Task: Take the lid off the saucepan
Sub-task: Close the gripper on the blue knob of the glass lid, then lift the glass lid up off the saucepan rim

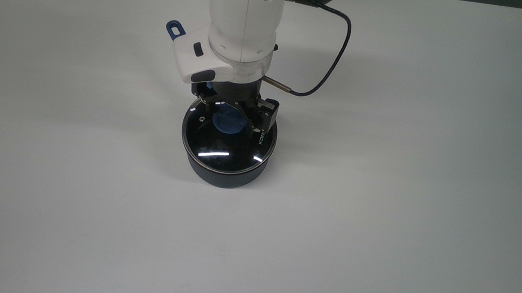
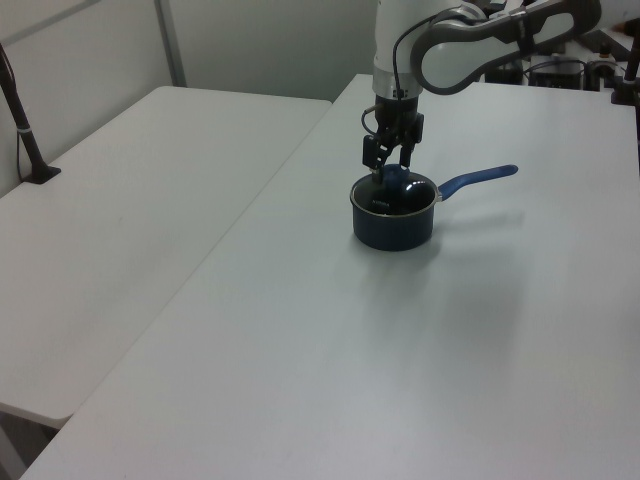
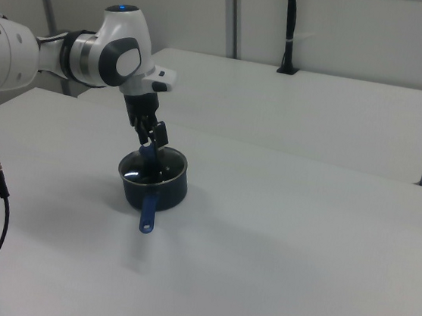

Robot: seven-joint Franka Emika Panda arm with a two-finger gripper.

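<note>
1. The lid (image 1: 228, 133) sits flat on the pan (image 1: 224, 171), closed, near the middle of the white table (image 1: 416, 192). The pan's blue handle (image 2: 478, 179) runs off to the left view's right, and its holed end peeks out beside the wrist in the top view.

2. The gripper (image 1: 235, 111) hangs over the blue knob (image 1: 229, 123) at a slight tilt. Its fingers (image 1: 265, 116) stand apart, one on each side of the knob — we see nothing clamped.

3. We judge the step to be the approach to the grasp: the lid is not yet lifted, so the task is barely under way.

4. The next move, as we read it, calls for centring over the knob, coming down until the pads flank it, closing, then lifting straight up so that the rim clears the pan without dragging.

5. Materials: the lid is a clear glass disc in a thin metal rim; it throws bright streaks of ceiling light and bears white lettering and a small vent hole. The knob looks like smooth rounded plastic — a small target, likely to slip under an off-centre pinch.

6. The pan is round, dark and matt-sided, and probably light enough to shift if nudged.
</note>
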